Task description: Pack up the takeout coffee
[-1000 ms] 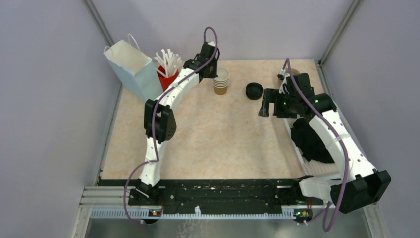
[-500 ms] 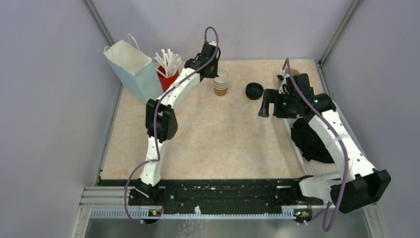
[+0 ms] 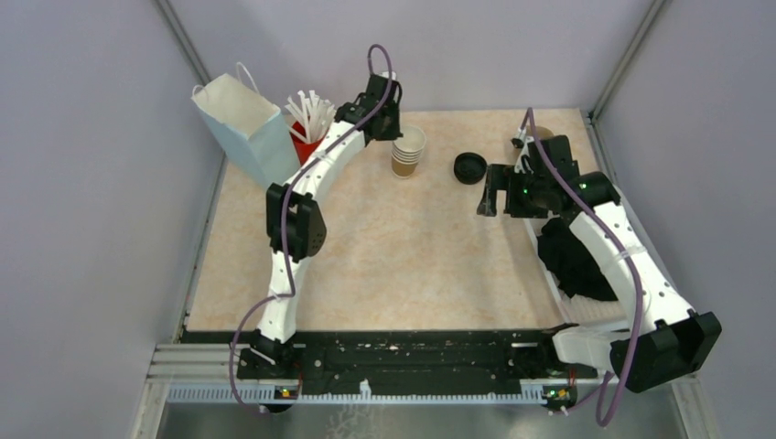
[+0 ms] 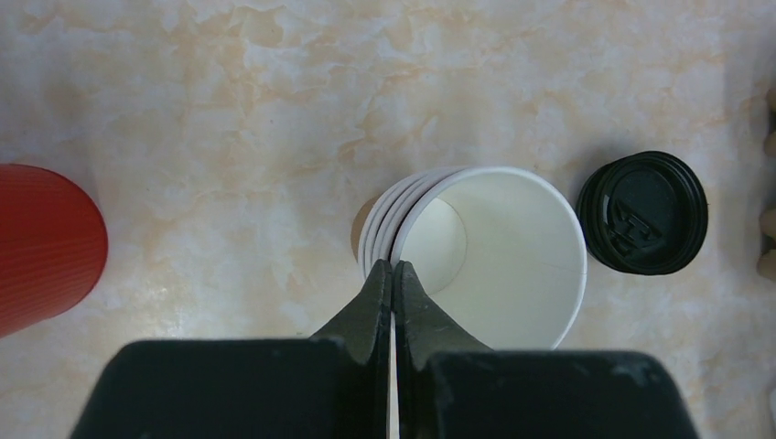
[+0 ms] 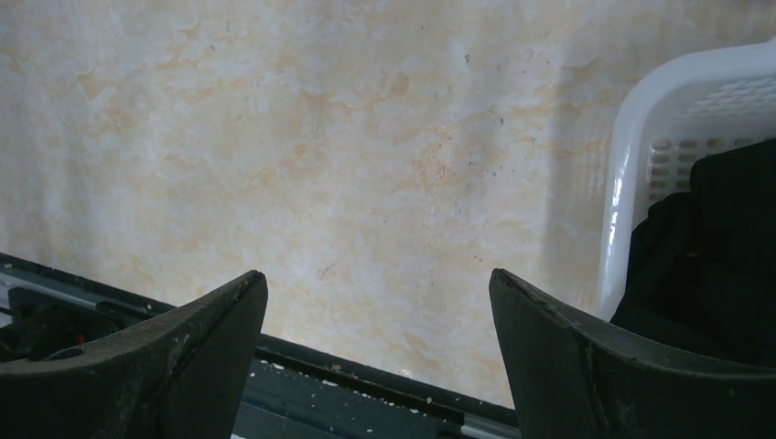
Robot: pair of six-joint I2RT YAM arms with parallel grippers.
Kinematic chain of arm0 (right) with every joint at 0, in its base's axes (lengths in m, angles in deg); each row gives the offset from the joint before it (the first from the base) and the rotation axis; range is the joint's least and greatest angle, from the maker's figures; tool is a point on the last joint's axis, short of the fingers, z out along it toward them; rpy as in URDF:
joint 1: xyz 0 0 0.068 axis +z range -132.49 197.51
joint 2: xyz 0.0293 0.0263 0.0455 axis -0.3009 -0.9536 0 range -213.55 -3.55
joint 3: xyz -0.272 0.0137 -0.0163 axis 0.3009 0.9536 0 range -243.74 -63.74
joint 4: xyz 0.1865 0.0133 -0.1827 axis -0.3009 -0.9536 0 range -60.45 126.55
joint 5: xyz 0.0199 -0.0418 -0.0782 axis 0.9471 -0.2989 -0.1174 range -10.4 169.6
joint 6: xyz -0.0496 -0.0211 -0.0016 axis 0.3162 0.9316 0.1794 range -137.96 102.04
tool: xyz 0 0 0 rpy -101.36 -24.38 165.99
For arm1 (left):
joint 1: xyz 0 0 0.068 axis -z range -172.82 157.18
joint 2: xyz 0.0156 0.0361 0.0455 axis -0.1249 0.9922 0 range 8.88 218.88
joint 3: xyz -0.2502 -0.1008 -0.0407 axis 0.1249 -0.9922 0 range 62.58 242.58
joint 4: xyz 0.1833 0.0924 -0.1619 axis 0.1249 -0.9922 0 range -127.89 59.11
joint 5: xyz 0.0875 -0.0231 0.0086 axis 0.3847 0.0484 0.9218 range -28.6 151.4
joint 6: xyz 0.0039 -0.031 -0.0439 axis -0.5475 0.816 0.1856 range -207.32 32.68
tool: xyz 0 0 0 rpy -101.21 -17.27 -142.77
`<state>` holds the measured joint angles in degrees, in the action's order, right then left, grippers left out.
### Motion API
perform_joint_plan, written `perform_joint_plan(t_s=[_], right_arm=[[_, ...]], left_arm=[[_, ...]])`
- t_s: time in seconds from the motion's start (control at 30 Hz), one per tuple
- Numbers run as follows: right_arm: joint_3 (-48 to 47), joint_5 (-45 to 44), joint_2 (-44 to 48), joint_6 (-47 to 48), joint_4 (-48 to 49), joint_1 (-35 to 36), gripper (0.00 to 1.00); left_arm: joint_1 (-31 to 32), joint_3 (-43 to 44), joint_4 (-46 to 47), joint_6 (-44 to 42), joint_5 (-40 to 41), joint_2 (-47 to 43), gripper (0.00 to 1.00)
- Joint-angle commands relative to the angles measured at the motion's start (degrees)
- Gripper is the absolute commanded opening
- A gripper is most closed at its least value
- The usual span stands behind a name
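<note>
Left gripper [image 4: 393,267]: jaws narrowed to a sliver, pinching the near wall of the top cup [image 4: 499,261] at its 9 o'clock rim.

Change noted: in the top view the left wrist and its cable loop have shifted slightly up and toward 10 o'clock over the last second. The stack's base has shifted slightly left on the tabletop [image 4: 229,110]. In the wrist view the top cup sits offset from the rims beneath it. Judgement: separation of one cup is just starting.

The coffee is unassembled: the lid [image 4: 642,212] lies loose at 3 o'clock of the cup, apart from it. The red cup [image 4: 44,245] stands at 9 o'clock and the bag [image 3: 240,123] beyond it.

Right gripper [image 5: 375,274]: spread wide, empty, over bare tabletop.
</note>
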<state>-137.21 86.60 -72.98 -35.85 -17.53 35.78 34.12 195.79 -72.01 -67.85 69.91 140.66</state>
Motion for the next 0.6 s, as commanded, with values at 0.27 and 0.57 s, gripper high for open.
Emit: perform_joint_plan(t_s=[0.27, 0.57], right_arm=[[0.0, 0.63, -0.58, 1.83, 1.53, 0.27, 0.91], [0.51, 0.12, -0.37, 1.98, 1.57, 0.28, 0.91]], left_arm=[[-6.76, -9.15, 3.66, 19.86, -14.15, -7.4, 0.0], [-4.92, -11.49, 10.8, 16.39, -9.15, -11.81, 0.0]])
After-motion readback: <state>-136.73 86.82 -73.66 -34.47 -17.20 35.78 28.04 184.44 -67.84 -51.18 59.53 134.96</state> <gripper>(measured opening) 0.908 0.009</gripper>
